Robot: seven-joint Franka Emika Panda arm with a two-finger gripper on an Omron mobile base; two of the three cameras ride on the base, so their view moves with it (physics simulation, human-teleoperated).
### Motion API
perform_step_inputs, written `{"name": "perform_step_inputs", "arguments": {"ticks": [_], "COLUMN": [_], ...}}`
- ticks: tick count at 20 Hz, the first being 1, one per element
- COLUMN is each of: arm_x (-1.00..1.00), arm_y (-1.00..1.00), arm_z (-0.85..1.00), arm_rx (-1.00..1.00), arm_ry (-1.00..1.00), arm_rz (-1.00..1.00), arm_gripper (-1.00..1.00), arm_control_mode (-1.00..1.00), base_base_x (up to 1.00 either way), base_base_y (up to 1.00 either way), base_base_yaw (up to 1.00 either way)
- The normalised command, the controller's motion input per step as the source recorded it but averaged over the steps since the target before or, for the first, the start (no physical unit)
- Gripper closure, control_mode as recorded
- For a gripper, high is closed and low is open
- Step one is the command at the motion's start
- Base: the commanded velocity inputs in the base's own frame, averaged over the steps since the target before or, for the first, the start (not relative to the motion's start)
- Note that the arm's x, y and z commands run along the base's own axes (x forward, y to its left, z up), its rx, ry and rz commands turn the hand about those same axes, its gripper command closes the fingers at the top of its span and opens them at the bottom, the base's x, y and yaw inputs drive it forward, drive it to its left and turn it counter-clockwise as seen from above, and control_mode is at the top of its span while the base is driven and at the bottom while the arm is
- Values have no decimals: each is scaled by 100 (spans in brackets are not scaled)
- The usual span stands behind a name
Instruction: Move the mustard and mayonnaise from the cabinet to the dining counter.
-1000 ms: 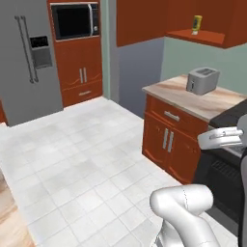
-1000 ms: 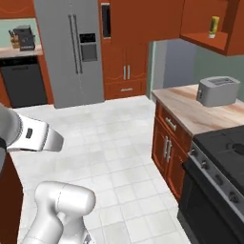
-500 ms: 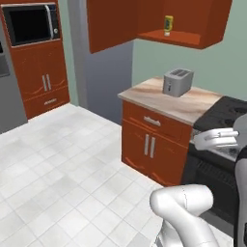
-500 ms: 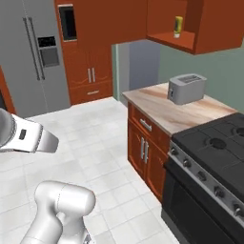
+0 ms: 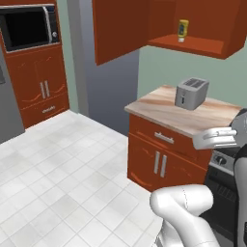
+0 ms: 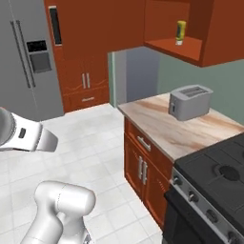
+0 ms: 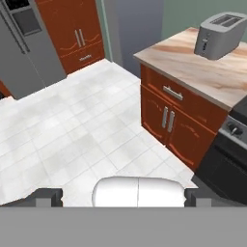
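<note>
The mustard (image 5: 183, 30) (image 6: 180, 32) is a yellow squeeze bottle standing upright on the lower shelf of the cabinet (image 5: 194, 45) (image 6: 177, 48). The cabinet's left door (image 5: 118, 29) is swung open. The mayonnaise is out of view, and so is the dining counter. My gripper (image 7: 123, 197) is open with nothing between its fingertips (image 7: 48, 196), and it hangs over the tiled floor, well below the shelf and apart from it. In both base views a white arm link shows low, below the countertop.
A grey toaster (image 5: 192, 93) (image 6: 189, 101) (image 7: 222, 34) stands on a small marble countertop (image 6: 167, 126) under the cabinet. A black stove (image 6: 217, 178) adjoins it on the right. A steel fridge (image 6: 24, 57) and a microwave (image 5: 29, 26) are at the left, beyond open tiled floor (image 5: 58, 178).
The whole picture has shifted: the base has driven and turned toward the toaster counter and open cabinet, which now look larger and closer. The gripper stays open.
</note>
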Motion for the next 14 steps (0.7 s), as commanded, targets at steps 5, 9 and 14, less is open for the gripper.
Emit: {"name": "perform_step_inputs", "arguments": {"ticks": [5, 9, 14], "arm_x": [0, 0, 0], "arm_y": [0, 0, 0], "arm_z": [0, 0, 0], "arm_rx": [0, 0, 0], "arm_ry": [0, 0, 0], "arm_rz": [0, 0, 0], "arm_gripper": [-100, -100, -100], "arm_control_mode": [100, 100, 100], "base_base_x": [54, 50, 70], "base_base_y": [0, 0, 7], "base_base_yaw": [-37, -43, -27]}}
